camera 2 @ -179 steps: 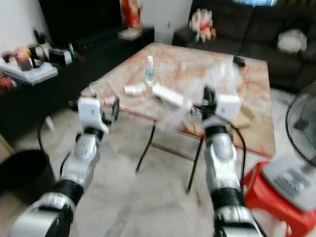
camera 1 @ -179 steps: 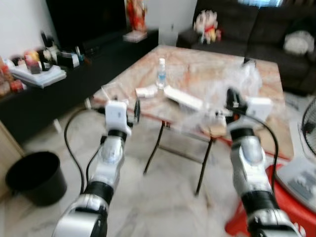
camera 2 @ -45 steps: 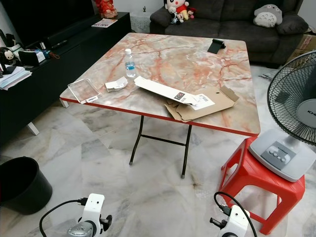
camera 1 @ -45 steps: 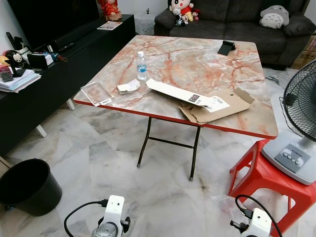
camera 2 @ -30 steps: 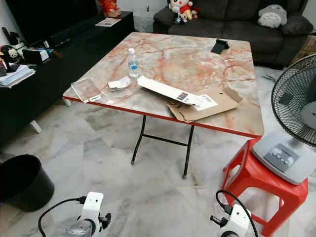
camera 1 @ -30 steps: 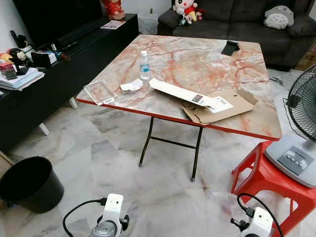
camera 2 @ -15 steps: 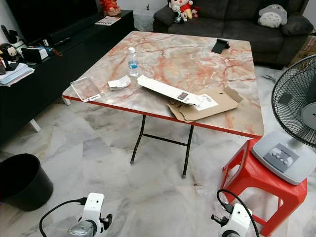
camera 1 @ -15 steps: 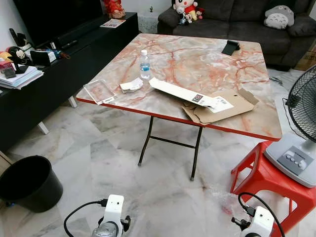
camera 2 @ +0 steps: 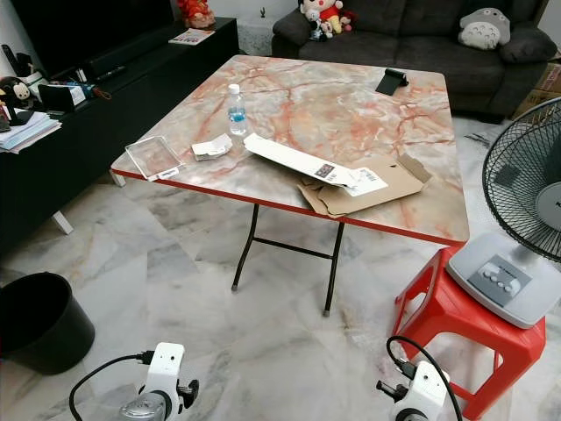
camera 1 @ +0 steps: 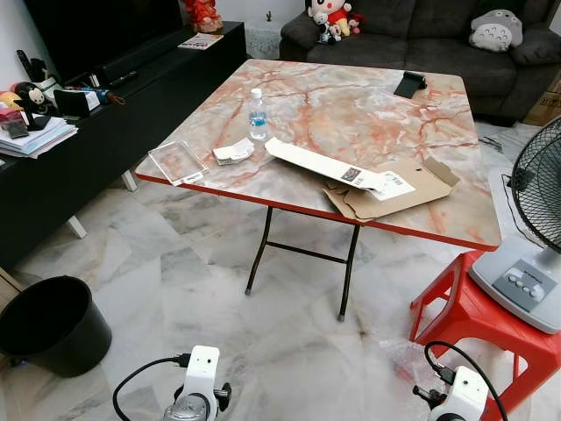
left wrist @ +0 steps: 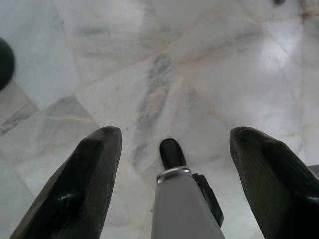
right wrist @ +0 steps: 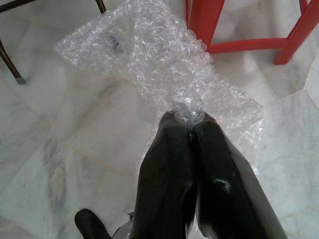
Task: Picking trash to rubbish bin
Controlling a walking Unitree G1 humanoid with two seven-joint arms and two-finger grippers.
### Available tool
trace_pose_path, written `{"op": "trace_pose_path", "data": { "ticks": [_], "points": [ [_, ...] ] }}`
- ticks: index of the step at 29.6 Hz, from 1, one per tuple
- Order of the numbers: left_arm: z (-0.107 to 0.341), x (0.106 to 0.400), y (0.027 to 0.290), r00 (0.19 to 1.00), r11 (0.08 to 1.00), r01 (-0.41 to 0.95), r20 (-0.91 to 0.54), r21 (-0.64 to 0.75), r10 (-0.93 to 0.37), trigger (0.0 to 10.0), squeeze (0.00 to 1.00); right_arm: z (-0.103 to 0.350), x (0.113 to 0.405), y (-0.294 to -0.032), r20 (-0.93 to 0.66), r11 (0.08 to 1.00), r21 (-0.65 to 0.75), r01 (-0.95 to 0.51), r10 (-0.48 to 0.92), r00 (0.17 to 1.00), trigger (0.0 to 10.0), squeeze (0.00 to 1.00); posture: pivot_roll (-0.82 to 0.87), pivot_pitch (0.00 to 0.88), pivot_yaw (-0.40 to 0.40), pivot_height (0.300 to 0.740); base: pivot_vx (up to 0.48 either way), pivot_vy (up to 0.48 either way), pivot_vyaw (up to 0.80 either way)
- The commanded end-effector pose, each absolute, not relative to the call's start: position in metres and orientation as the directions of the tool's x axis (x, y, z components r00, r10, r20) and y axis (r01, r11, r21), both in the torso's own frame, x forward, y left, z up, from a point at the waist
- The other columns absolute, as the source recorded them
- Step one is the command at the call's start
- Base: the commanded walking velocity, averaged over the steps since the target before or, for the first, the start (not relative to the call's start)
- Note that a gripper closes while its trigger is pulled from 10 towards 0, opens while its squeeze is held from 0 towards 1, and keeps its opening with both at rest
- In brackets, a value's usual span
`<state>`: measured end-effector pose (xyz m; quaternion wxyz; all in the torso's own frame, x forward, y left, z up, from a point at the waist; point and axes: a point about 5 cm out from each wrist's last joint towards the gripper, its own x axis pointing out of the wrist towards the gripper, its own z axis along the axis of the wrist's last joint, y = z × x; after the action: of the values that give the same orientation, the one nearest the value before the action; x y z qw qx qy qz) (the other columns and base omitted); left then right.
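My right gripper (right wrist: 189, 119) hangs low over the marble floor, shut on a sheet of clear bubble wrap (right wrist: 149, 55) that trails towards the red stool (right wrist: 209, 25). My left gripper (left wrist: 175, 132) hangs open above the floor with nothing between its fingers. The black rubbish bin (camera 1: 53, 326) stands on the floor at my near left. On the marble table (camera 1: 438, 132) lie a flattened cardboard piece (camera 1: 412, 189), a long white box (camera 1: 316, 162), a water bottle (camera 1: 256, 116), a clear plastic tray (camera 1: 177, 162) and a small white carton (camera 1: 231, 152).
A fan (camera 1: 535, 219) sits on the red stool (camera 1: 482, 320) at the right. A black TV console (camera 1: 114, 114) with clutter runs along the left. A dark sofa (camera 1: 421, 39) stands behind the table. Open floor lies between me and the table.
Six seconds ago both arms were raised near the table with the bubble wrap held up; now they hang low. Over the last second my grippers barely move.
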<state>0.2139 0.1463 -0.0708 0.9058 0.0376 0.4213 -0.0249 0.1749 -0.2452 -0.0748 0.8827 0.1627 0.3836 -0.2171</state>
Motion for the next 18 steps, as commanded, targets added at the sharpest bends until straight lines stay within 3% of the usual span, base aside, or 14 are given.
{"op": "trace_pose_path", "data": {
  "ticks": [1,18],
  "points": [
    [-0.0735,0.2092,0.1469,0.634,0.996,0.068,-0.773,0.049,-0.006,10.0,0.00,-0.0723,0.1782,-0.2484,-0.740,0.849,0.123,0.513,-0.266,0.618,10.0,0.00,-0.15,0.000,-0.019,0.740,0.000,0.000,0.00],
    [-0.0715,0.2129,0.1465,0.640,0.996,0.073,-0.768,0.048,-0.010,10.0,0.00,-0.0719,0.1797,-0.2476,-0.741,0.847,0.127,0.517,-0.265,0.617,10.0,0.00,-0.15,0.000,-0.006,0.740,0.000,0.000,0.00]
  ]
}}
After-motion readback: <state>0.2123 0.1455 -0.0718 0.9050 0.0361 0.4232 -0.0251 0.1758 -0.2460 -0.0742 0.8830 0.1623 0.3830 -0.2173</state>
